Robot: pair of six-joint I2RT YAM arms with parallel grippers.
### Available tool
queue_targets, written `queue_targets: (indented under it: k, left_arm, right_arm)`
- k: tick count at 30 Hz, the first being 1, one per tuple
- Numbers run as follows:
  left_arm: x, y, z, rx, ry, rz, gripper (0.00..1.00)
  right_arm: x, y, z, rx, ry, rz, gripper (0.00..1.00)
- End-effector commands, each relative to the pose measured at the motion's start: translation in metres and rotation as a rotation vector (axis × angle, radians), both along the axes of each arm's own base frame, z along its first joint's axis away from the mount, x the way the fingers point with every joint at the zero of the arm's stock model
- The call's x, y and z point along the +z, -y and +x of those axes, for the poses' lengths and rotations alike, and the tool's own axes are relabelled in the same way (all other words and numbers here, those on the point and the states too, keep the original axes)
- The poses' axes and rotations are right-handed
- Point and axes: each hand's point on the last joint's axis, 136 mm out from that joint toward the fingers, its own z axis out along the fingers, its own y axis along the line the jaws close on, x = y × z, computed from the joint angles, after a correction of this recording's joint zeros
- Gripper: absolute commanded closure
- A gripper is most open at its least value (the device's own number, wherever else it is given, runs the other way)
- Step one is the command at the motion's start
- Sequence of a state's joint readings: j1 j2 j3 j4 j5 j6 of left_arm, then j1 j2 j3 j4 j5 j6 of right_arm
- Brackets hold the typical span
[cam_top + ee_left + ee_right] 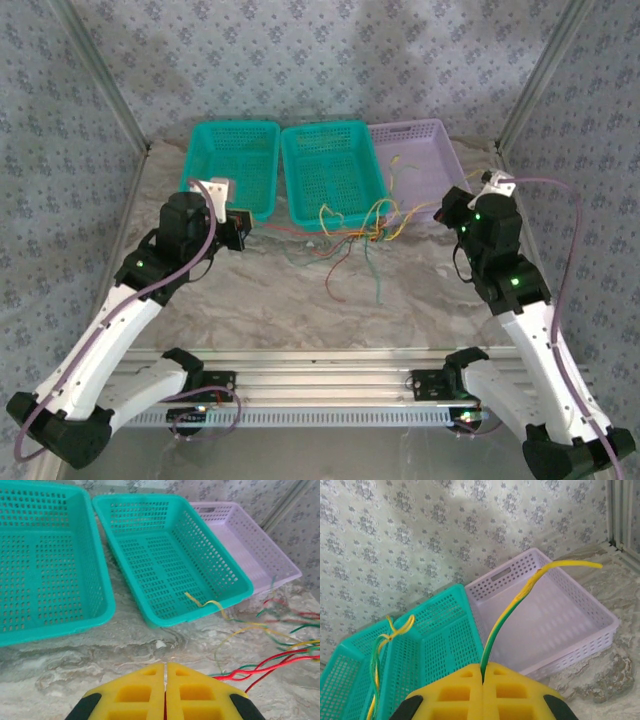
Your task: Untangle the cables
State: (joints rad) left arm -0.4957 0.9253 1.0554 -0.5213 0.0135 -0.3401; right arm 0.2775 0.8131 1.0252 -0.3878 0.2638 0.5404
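You are pinching one yellow-green cable (501,620) in your fully closed right gripper (484,669). Your left gripper (165,669) is closed too, with a thin red cable between its pads. The cables (360,238) are hanging knotted in the air between your grippers, so untangling is barely beginning.

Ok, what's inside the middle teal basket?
The middle teal basket is empty; one yellow cable end hangs in the air above its front rim, and the visible floor looks bare. The front wall's inner face is hidden.
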Motion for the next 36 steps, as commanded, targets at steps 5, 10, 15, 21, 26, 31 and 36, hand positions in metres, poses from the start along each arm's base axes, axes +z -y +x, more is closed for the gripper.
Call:
queue_targets:
  k: [5,10,15,21,26,31,36]
  left_arm:
    - [-0.017,-0.032,0.006,0.145,-0.052,0.061,1.00]
    - [-0.017,-0.044,0.008,0.198,-0.054,0.081,1.00]
    - [-0.013,-0.057,0.007,0.249,-0.039,0.063,1.00]
    - [-0.021,-0.054,0.010,0.244,-0.077,0.058,1.00]
    - [-0.024,-0.063,0.013,0.284,-0.090,0.093,1.00]
    - [-0.039,-0.058,0.017,0.279,-0.150,0.096,1.00]
    - [-0.062,-0.079,0.018,0.375,-0.237,0.231,1.00]
  right_arm:
    - [0.027,0.056,-0.021,-0.257,0.040,-0.051,1.00]
    - [0.036,0.076,-0.033,-0.362,0.055,-0.078,1.00]
    - [0.035,0.090,-0.043,-0.436,0.057,-0.100,1.00]
    - [0.031,0.087,-0.039,-0.425,0.046,-0.096,1.00]
    - [0.037,0.094,-0.049,-0.465,0.076,-0.090,1.00]
    - [0.042,0.084,-0.045,-0.403,0.100,-0.064,1.00]
    - [0.059,0.095,-0.059,-0.452,0.142,-0.089,1.00]
